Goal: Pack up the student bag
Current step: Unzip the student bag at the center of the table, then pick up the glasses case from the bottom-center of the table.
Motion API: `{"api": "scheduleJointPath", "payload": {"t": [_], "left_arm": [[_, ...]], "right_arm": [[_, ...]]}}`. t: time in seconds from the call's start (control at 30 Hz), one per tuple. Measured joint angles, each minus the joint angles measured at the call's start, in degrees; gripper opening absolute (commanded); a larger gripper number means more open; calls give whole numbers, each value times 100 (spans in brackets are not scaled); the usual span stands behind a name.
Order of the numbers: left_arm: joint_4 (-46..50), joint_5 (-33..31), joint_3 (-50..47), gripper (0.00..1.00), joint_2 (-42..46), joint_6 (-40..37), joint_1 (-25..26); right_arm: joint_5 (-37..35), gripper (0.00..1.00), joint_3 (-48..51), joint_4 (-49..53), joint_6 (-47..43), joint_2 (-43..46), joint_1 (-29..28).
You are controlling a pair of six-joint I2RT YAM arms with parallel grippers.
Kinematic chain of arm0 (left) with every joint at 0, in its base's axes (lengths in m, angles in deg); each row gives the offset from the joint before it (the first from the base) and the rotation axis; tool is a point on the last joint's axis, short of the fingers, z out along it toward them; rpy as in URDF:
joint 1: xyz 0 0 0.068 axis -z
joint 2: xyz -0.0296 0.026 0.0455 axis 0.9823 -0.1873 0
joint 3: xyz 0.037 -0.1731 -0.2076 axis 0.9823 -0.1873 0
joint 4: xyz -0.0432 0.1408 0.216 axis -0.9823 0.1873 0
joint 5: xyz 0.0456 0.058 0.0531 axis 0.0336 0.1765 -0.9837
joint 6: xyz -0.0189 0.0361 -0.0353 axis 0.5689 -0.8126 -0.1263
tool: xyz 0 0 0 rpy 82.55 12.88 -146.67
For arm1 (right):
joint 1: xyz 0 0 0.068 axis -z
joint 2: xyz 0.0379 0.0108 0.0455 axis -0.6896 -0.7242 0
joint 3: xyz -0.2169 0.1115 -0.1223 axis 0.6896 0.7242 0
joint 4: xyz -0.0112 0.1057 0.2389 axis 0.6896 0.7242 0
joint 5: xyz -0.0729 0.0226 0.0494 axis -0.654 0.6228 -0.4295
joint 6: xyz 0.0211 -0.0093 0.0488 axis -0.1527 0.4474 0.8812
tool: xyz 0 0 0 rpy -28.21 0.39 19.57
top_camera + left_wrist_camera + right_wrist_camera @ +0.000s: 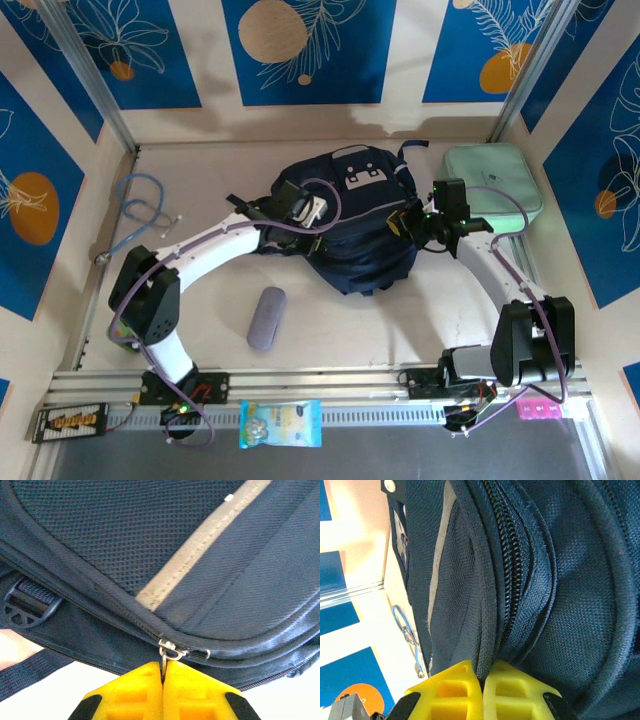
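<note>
The student bag [355, 225], dark navy with a grey stripe and a light buckle patch, lies in the middle of the table. My left gripper [296, 208] presses against its left side. In the left wrist view its yellow fingers [135, 692] are shut on the metal zipper pull [164, 656] of the bag [150, 545]. My right gripper [415, 222] sits at the bag's right side. Seen from the right wrist, its yellow fingers [452, 692] pinch a fold of navy fabric [485, 650] beside the black zipper teeth [509, 560].
A mint green zip case [492, 186] lies at the back right. A blue cable [143, 205] is coiled at the left. A grey oblong case [266, 317] rests in front of the bag. A snack packet [281, 423] and a pink item [540, 409] sit on the front rail.
</note>
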Motion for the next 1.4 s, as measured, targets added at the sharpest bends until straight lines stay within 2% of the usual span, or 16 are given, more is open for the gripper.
{"api": "scheduleJointPath", "payload": {"t": [0.4, 0.47, 0.57, 0.63, 0.7, 0.8, 0.9, 1.0, 1.13, 1.33, 1.4], "left_arm": [[92, 592, 595, 2, -634, -31, -640], [79, 584, 667, 19, -713, -46, -686], [111, 315, 664, 38, -706, -17, -750], [125, 79, 621, 54, -651, 63, -828], [175, -157, 439, 70, -472, 175, -920], [262, -402, -72, 83, 28, 358, -986], [490, -546, -640, 91, 632, 455, -988], [752, -638, -1132, 99, 1126, 577, -905], [1012, -699, -1663, 100, 1373, 752, -557], [1419, -911, -1937, 99, 1207, 890, -26], [1399, -901, -1950, 90, 1095, 949, 33]], "right_arm": [[122, 5, -258, -61, -188, -361, 17], [142, 5, -376, -79, -256, -511, 22], [142, 6, -450, -107, -304, -636, 22], [144, 10, -450, -127, -321, -664, 13], [142, 26, -450, -129, -337, -664, -15], [83, 49, -448, -138, -444, -616, -20], [-109, 64, -431, -52, -625, -334, -26], [-393, 73, -444, 155, -909, 87, -33], [-673, 81, -461, 422, -1320, 374, -57], [-925, 96, -461, 688, -1762, 505, -59], [-970, 98, -461, 721, -1816, 542, -59]]}}
